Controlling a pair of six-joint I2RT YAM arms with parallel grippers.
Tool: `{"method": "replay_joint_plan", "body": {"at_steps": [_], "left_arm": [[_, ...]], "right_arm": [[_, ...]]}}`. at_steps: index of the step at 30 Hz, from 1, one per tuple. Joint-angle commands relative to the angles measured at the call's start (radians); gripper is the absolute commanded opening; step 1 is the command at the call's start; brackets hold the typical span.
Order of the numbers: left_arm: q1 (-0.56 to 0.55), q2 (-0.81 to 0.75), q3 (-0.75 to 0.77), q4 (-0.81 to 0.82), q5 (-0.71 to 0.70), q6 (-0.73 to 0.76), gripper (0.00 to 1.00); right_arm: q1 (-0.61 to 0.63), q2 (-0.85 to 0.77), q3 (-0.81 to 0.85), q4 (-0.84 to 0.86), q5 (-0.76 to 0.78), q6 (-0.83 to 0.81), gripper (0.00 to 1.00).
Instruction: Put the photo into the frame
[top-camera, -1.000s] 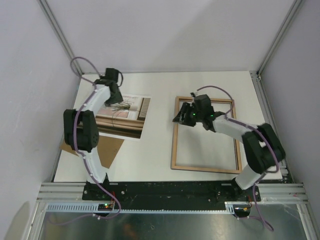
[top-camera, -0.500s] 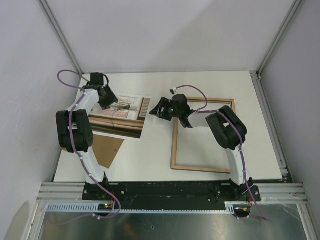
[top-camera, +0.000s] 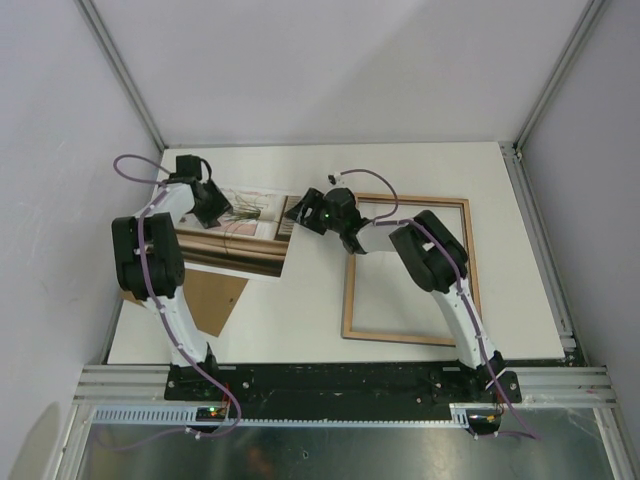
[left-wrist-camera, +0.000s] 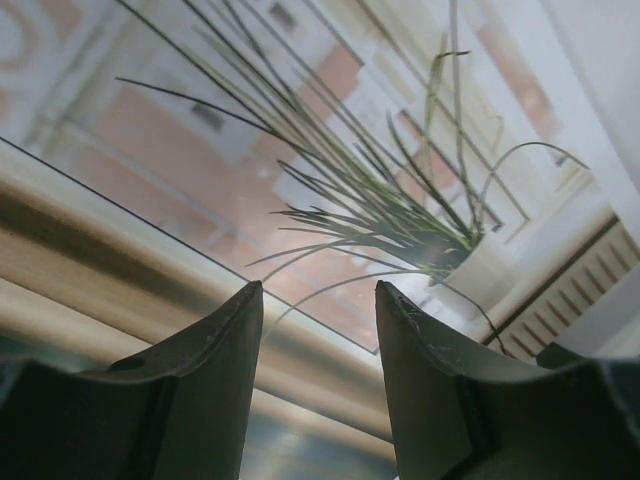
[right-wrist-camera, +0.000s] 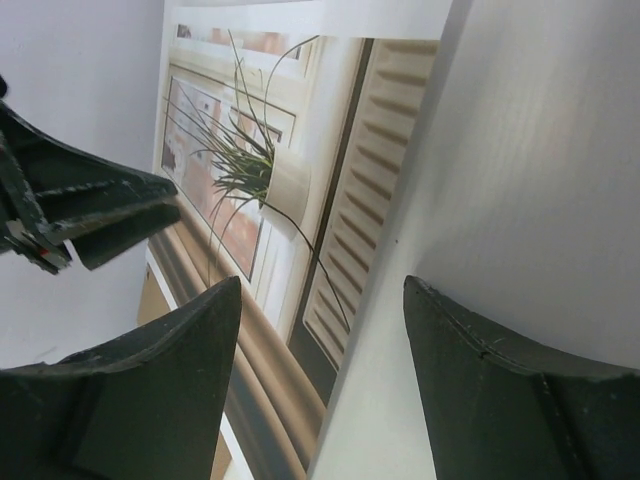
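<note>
The photo (top-camera: 248, 250) lies flat and face up on the left part of the white counter (top-camera: 300, 310). Its picture side shows a potted plant at a window. The frame (top-camera: 408, 338) lies on the right part of the counter with its light wood side up. It is apart from the photo, and a strip of bare counter is between them.

The left arm (top-camera: 150, 260) reaches over the far left part of the photo and hides this part from above. The left jaws point down at the print, close above it. They are partly open and there is nothing between them. In the left wrist view mostly the printed brown bands show in the gap.

The right arm (top-camera: 430, 255) stretches across the far left corner of the frame and covers this corner. The right jaws are at the right edge of the photo, over the strip between photo and frame. They are wide open and hold nothing. In the right wrist view the edge of the photo runs under the gap, with bare counter on one side.

A brown cardboard sheet (top-camera: 218, 300) lies at the near left, and its far part is under the near left corner of the photo.
</note>
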Motion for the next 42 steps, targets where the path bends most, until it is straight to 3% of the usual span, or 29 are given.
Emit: {"method": "replay_joint_plan", "body": {"at_steps": [1,15,21,26,30,32,42], "left_arm": [[0.024,0.026,-0.025,0.023,0.03,-0.026,0.53],[0.026,0.061,-0.04,0.04,0.067,-0.029,0.52],[0.027,0.059,-0.042,0.046,0.084,-0.024,0.51],[0.026,0.031,-0.045,0.045,0.101,-0.018,0.51],[0.026,-0.033,-0.044,0.045,0.117,-0.01,0.51],[0.027,-0.087,-0.05,0.044,0.121,-0.008,0.52],[0.016,-0.381,-0.066,0.044,0.196,-0.039,0.54]], "right_arm": [[0.01,0.057,0.07,0.021,0.045,0.04,0.71],[0.007,0.188,0.189,0.132,-0.111,0.198,0.67],[0.009,0.207,0.243,0.113,-0.147,0.196,0.53],[0.007,0.2,0.263,0.082,-0.154,0.183,0.26],[0.003,0.138,0.242,0.047,-0.134,0.133,0.07],[-0.002,0.088,0.224,0.032,-0.121,0.105,0.02],[-0.076,-0.304,0.067,-0.113,-0.083,-0.051,0.0]]}}
